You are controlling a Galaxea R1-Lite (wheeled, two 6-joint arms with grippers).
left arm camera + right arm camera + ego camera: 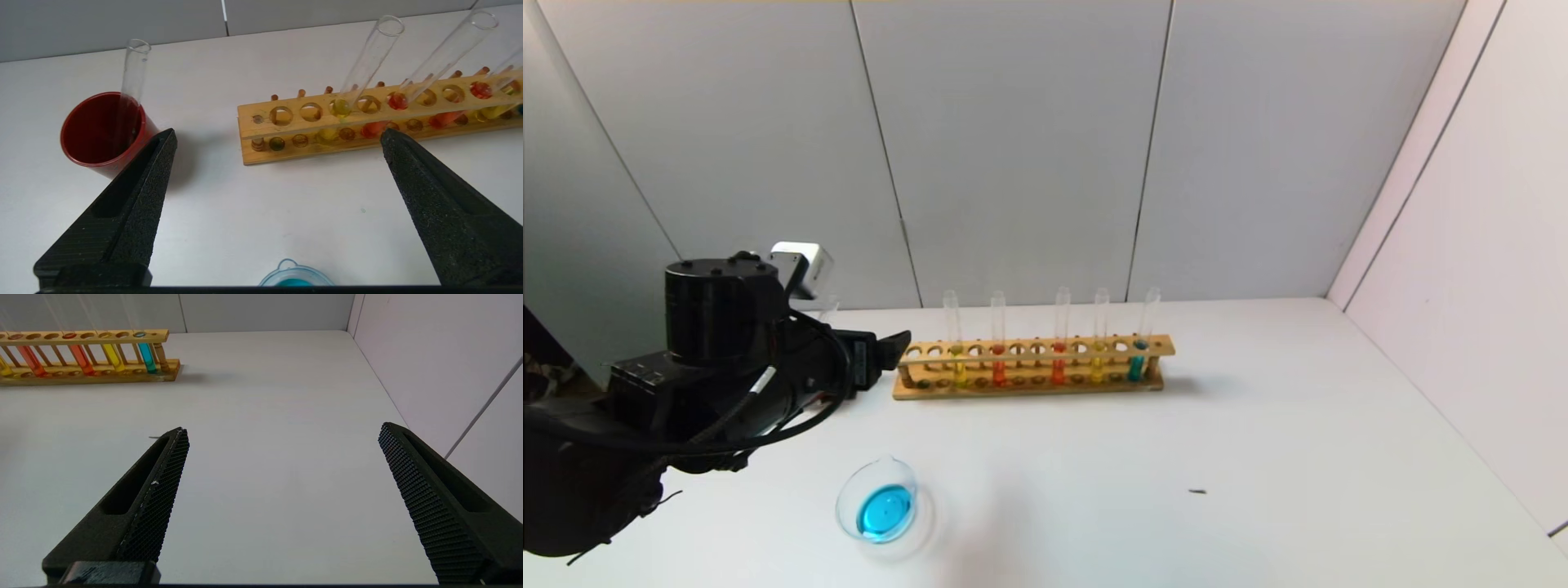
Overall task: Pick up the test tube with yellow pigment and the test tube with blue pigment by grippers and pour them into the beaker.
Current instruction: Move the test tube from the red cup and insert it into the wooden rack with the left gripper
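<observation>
- Grey wall panels back a white surface (pixel 1258 457), and a wooden rack (pixel 1033 363) stands across it near the wall; places below are given from that rack.
- Left pincer (pixel 278 139) hovers just off the rack's left end, its fingers spread wide and holding nothing, pointing across the rack's length.
- Yellow tube (pixel 359 65) stands nearly upright in the rack, third hole from that end, so it lies a short way ahead of the left pincer and toward its right finger; its long axis runs up and down, tilting slightly back.
- A second yellow tube (pixel 1099 335) sits further right, beside the teal-blue tube (pixel 1143 335) at the rack's right end.
- Right pincer (pixel 282 433) waits well to the right of the rack, fingers spread and empty; the left arm is clearly the nearer one.
- Glass beaker (pixel 878 500) sits in front of the rack's left end and already holds bright blue liquid.
- Red cup (pixel 104 128) left of the rack holds one empty-looking tube (pixel 132 73).
</observation>
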